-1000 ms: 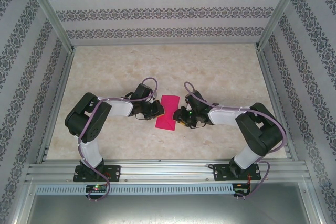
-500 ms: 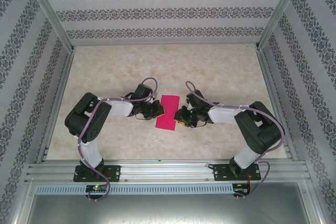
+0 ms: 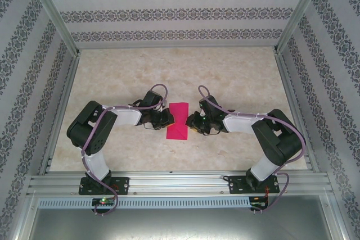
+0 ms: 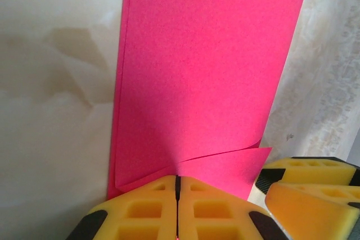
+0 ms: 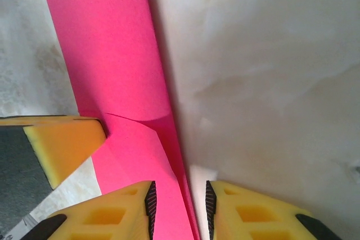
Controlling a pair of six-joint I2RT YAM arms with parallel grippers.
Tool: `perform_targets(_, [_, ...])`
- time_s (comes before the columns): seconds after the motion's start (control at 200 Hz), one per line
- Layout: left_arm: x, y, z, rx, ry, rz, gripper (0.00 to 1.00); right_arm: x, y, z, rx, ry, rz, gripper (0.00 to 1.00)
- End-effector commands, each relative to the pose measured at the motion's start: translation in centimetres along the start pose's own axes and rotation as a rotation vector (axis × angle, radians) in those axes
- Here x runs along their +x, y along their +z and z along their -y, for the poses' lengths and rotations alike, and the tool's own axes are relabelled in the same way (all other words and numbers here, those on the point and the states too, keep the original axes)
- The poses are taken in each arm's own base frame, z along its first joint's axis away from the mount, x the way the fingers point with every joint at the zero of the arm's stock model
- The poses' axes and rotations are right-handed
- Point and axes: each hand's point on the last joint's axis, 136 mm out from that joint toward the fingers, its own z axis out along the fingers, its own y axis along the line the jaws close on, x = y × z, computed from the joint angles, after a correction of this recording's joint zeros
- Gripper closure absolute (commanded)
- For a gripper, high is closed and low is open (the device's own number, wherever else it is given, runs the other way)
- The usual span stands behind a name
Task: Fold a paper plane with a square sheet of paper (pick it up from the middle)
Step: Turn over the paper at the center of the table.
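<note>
The square sheet of paper (image 3: 179, 121) is magenta-pink and lies mid-table, folded double into a long rectangle; a paper plane is out of view. My left gripper (image 3: 169, 118) is at the sheet's left edge. In the left wrist view, that left gripper (image 4: 178, 181) is shut on the sheet (image 4: 208, 71), with the top layer lifting in a crease at the jaw line. My right gripper (image 3: 191, 123) is at the right edge. In the right wrist view, the right gripper (image 5: 179, 200) stands open, and the sheet's edge (image 5: 107, 54) runs between its fingers.
The marble-patterned tabletop (image 3: 236, 77) stretches bare behind and beside the arms. Patterned walls and metal posts close in three sides. The other gripper's yellow finger (image 5: 62, 144) is close to my right jaws, and the right gripper's fingers (image 4: 304, 195) crowd the left wrist view's corner.
My right gripper is still at the sheet's right edge. The left gripper stays shut at the left edge, and the sheet has barely shifted.
</note>
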Motion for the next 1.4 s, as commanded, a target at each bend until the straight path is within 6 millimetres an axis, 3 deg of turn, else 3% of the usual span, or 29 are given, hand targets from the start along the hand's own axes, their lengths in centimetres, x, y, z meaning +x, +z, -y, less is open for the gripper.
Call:
perform_targets(0.0, [1.1,-0.2,-1.2,-0.053,-0.026,-0.019,0.92,-1.1,-0.5,-2.0,-0.049,-0.043,0.052,0.68])
perform_targets(0.2, [1.2,-0.2,-1.3,-0.056,-0.023,-0.019,0.92,-1.0,0.5,-2.0,-0.048,-0.04,0.02,0.66])
perform_targets(0.305, [1.1,-0.2,-1.3,-0.056,-0.024,-0.017,0.92,-0.9,0.9,-2.3,-0.069,-0.041,0.011,0.7])
perform_targets(0.749, [1.1,-0.4,-1.2,-0.06,-0.018,-0.015,0.92,-0.6,1.5,-0.4,0.033,-0.024,0.008,0.67])
perform_targets(1.024, [1.1,-0.3,-1.3,-0.06,-0.02,-0.017,0.92,0.6,3.1,-2.3,-0.056,-0.039,-0.066,0.7])
perform_targets(1.394, [1.0,-0.5,-1.1,-0.063,-0.016,-0.009,0.92,0.7,1.9,-3.4,-0.116,-0.06,-0.056,0.71])
